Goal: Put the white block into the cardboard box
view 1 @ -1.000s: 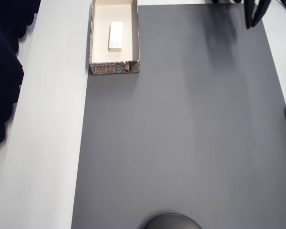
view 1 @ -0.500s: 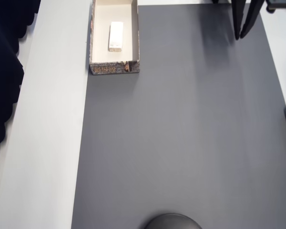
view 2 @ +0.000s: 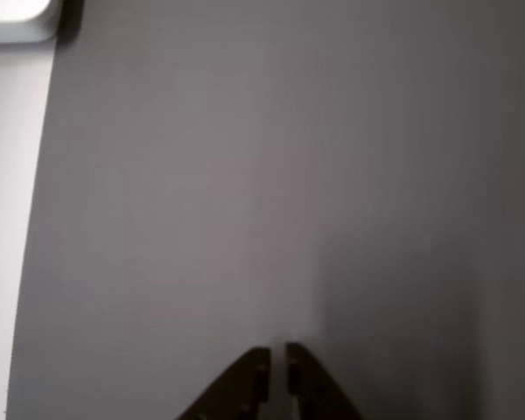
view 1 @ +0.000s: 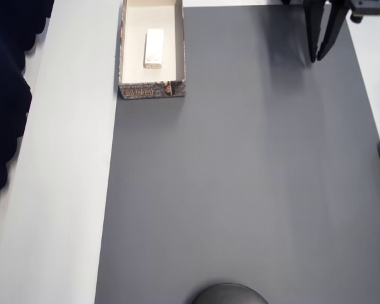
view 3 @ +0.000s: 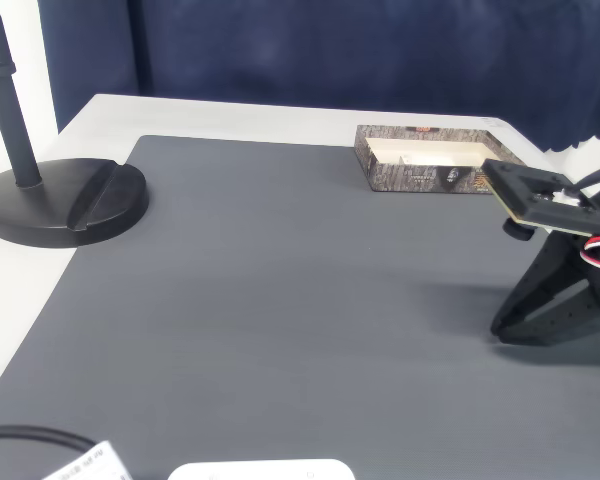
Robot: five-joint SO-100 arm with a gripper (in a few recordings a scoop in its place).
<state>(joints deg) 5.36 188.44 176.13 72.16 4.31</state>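
The white block (view 1: 154, 48) lies inside the cardboard box (view 1: 123, 57), so the task looks done, with the empty gripper (view 1: 318, 58) nearly pressed together, well apart.

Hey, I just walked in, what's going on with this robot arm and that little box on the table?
Nothing is being handled right now. The white block already lies inside the cardboard box at the far edge of the dark mat. The gripper is well away from the box on the other side of the mat, empty, its two fingers almost closed with a thin gap in the wrist view, hanging low over the mat.
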